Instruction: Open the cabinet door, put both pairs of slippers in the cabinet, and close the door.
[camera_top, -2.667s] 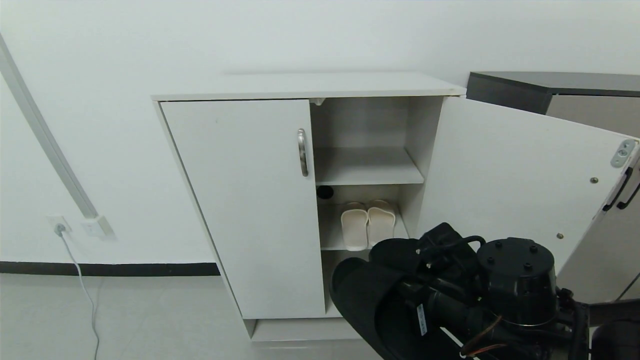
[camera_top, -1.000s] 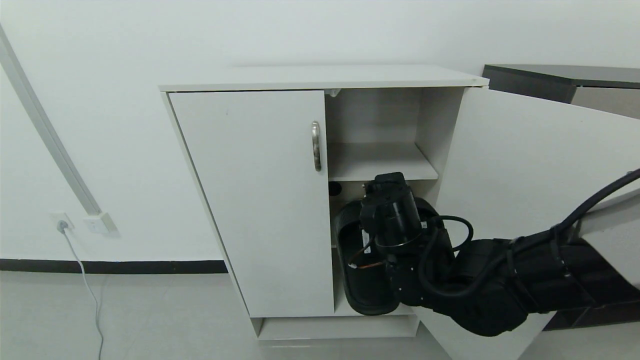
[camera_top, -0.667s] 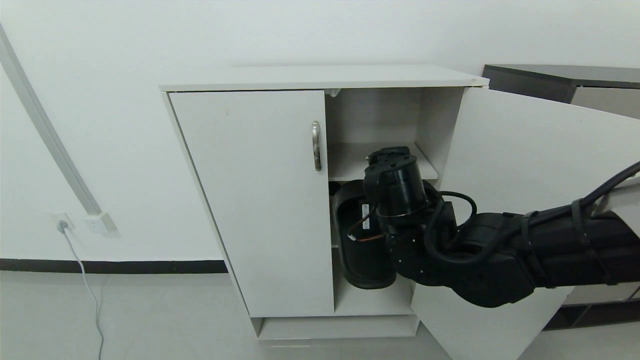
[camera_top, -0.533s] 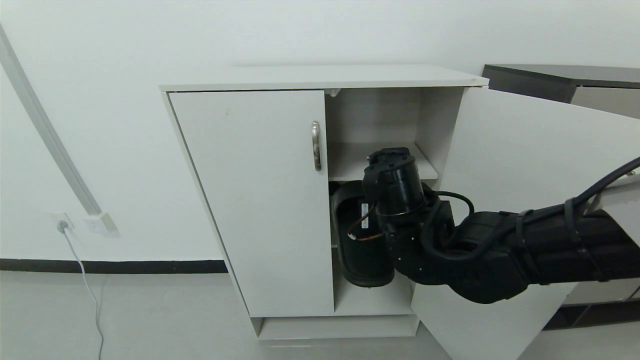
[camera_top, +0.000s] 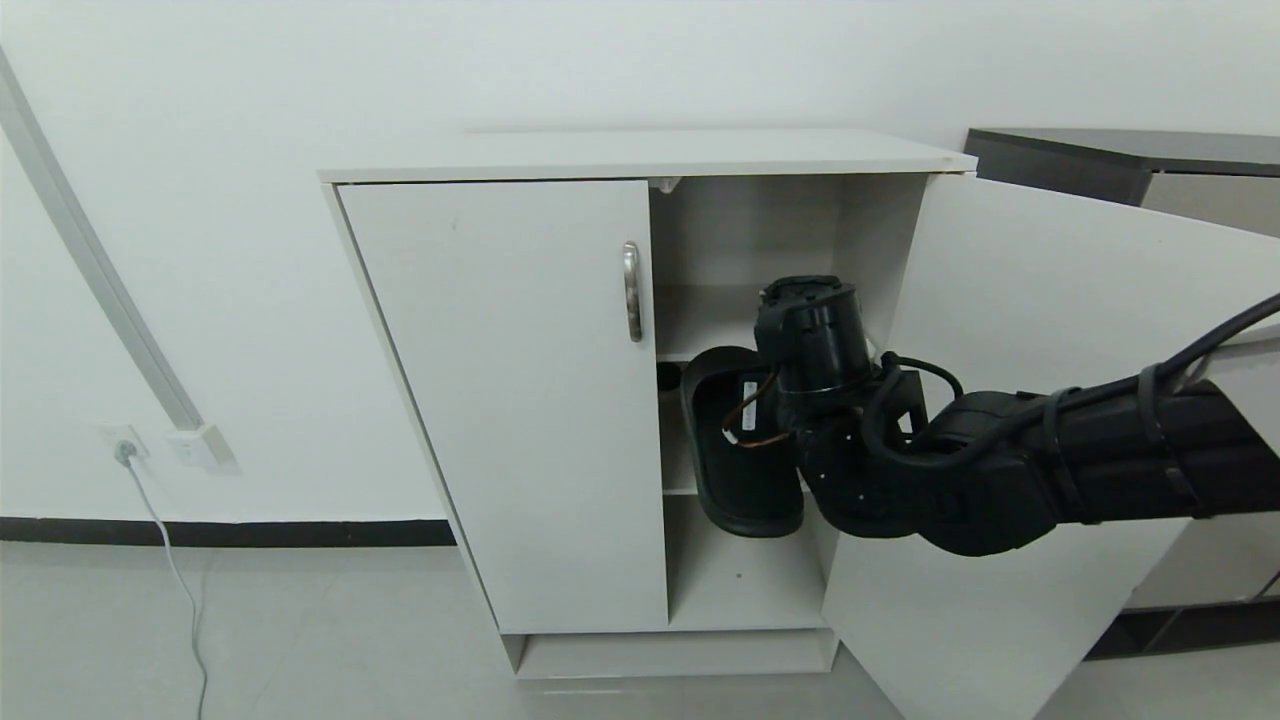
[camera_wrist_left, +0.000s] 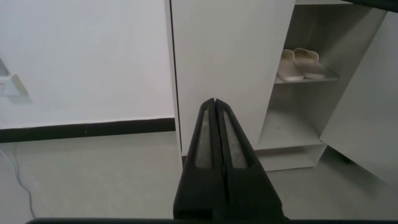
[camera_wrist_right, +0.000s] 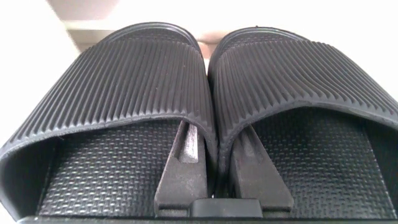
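The white cabinet (camera_top: 640, 155) stands with its right door (camera_top: 1040, 330) swung open and its left door (camera_top: 510, 400) closed. My right gripper (camera_wrist_right: 214, 165) is shut on the pair of black slippers (camera_wrist_right: 211, 87), one finger (camera_wrist_right: 183, 165) inside each strap, pinching their inner edges together. In the head view the black slippers (camera_top: 745, 450) hang at the cabinet opening, level with the middle shelf. A pair of beige slippers (camera_wrist_left: 298, 62) sits on that middle shelf. My left gripper (camera_wrist_left: 214, 106) is shut and empty, low in front of the cabinet.
A dark grey cabinet (camera_top: 1130, 160) stands to the right behind the open door. A wall socket with a cable (camera_top: 125, 455) is at the lower left. The bottom shelf (camera_top: 740, 590) and top shelf (camera_top: 720, 320) hold nothing. Bare floor (camera_wrist_left: 93, 174) lies before the cabinet.
My right arm carried the black slippers from low in front of the cabinet into the opening and then raised them from the bottom compartment to middle-shelf height. The head camera moved closer early on.
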